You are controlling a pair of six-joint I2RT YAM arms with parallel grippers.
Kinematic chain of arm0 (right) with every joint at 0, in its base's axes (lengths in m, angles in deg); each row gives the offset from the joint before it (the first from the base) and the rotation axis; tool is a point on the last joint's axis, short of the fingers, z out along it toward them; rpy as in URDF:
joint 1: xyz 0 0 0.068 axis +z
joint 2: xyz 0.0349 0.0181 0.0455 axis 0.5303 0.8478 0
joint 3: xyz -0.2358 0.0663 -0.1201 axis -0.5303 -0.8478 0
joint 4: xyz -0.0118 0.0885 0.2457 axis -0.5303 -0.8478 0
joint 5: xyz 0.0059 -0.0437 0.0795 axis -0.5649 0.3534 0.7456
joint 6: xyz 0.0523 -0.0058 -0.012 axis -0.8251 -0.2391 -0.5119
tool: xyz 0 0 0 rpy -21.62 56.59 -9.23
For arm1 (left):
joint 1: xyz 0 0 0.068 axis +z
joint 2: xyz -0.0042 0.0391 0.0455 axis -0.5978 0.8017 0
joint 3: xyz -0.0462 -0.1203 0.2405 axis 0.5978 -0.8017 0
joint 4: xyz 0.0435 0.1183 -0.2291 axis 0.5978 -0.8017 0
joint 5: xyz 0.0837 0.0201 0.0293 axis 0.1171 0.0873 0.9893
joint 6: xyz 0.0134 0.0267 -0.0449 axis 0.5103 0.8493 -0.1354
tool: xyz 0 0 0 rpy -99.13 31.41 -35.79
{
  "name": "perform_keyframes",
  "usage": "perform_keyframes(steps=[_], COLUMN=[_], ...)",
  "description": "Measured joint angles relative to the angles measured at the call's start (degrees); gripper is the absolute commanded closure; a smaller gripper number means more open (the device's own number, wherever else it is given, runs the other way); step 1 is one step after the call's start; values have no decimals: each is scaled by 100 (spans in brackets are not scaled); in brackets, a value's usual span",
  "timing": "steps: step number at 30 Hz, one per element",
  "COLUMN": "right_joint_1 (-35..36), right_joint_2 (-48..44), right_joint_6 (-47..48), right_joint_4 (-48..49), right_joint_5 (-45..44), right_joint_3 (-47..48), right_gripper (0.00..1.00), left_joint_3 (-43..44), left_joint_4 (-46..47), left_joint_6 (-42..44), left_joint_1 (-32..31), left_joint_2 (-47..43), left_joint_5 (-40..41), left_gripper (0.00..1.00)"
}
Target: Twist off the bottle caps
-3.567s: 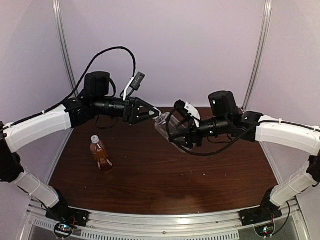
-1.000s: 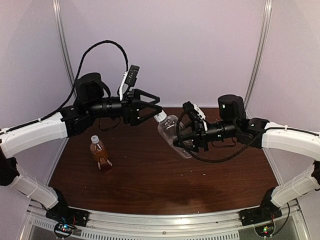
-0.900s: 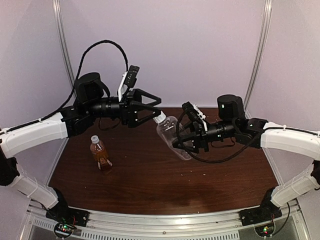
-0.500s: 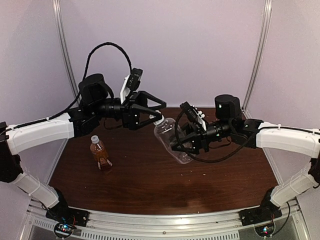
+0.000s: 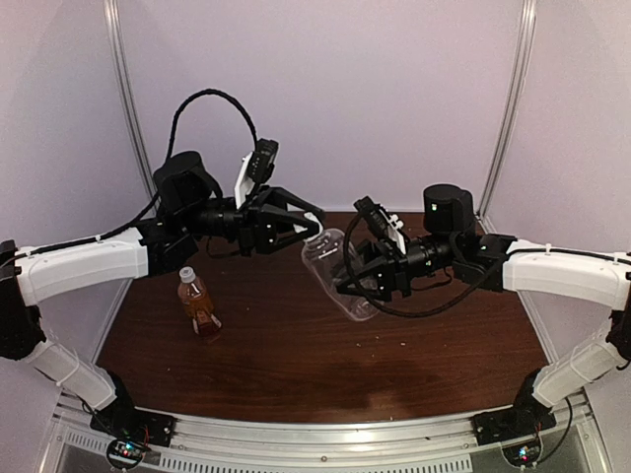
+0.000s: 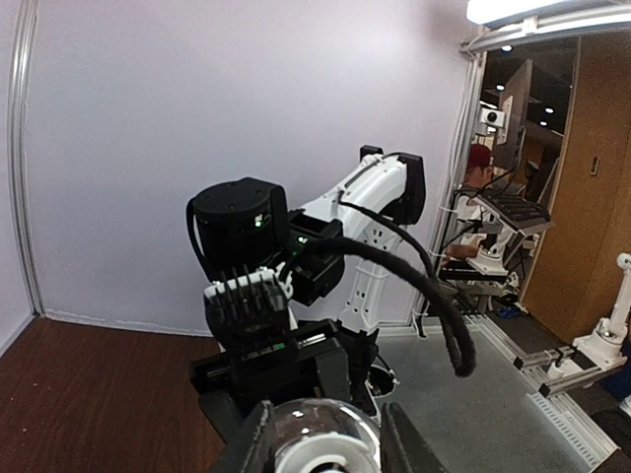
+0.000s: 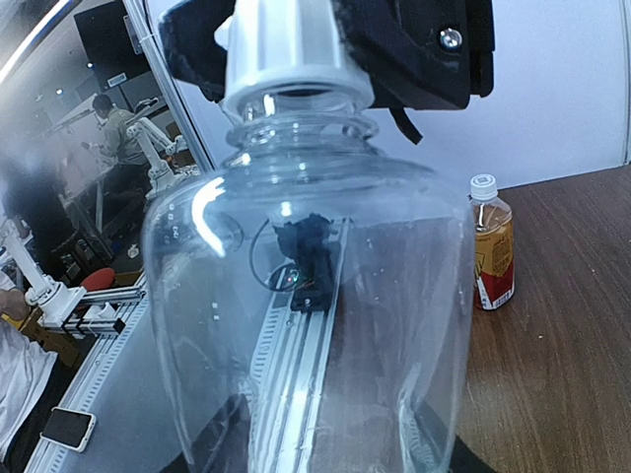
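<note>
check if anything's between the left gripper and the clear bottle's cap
Nothing visible. The left gripper is closed against both sides of the cap, and the right gripper holds the clear bottle up off the table. The amber bottle stands well off to the side.

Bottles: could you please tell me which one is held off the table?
The clear bottle, in the right hand; the amber one stands on the table.

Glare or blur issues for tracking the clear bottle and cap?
Right wrist: white highlights on the clear bottle shoulder, background warps through it. Left wrist: cap cropped at bottom edge, soft; ceiling light blown out. Top external: bottle faint against dark table.
</note>
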Motion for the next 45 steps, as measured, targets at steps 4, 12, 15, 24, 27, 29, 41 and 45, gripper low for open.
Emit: perform_keyframes(steps=[4,12,15,24,27,29,41,45], right_joint_1=[-7,-17,-44,17,17,17,-66,-74], right_joint_2=[0,-138,-197,-201,-201,-201,-221,-264], right_joint_6=[-17,258,446,929,999,1012,1008,1012], right_joint_4=[-17,-431,-603,-905,-979,-994,-1014,-1040], right_joint_5=[-39,-909,-1759,-3252,-3353,-3375,-3047,-2632], right_joint_3=[31,149,210,271,271,271,271,271], right_gripper=[53,53,53,53,53,54,51,51], left_joint_3=[-11,17,302,815,828,831,822,763], left_joint_4=[74,-116,-887,-2173,-2212,-2203,-2192,-2138], left_joint_6=[-7,-179,-466,-1370,-1456,-1460,-761,-387], left_joint_1=[7,-4,-87,-461,-483,-483,-483,-452], left_joint_2=[2,-4,-4,129,168,188,122,-122], left_joint_5=[57,789,1934,4153,4293,4306,3871,3528], left_gripper=[88,100,100,86,82,77,25,18])
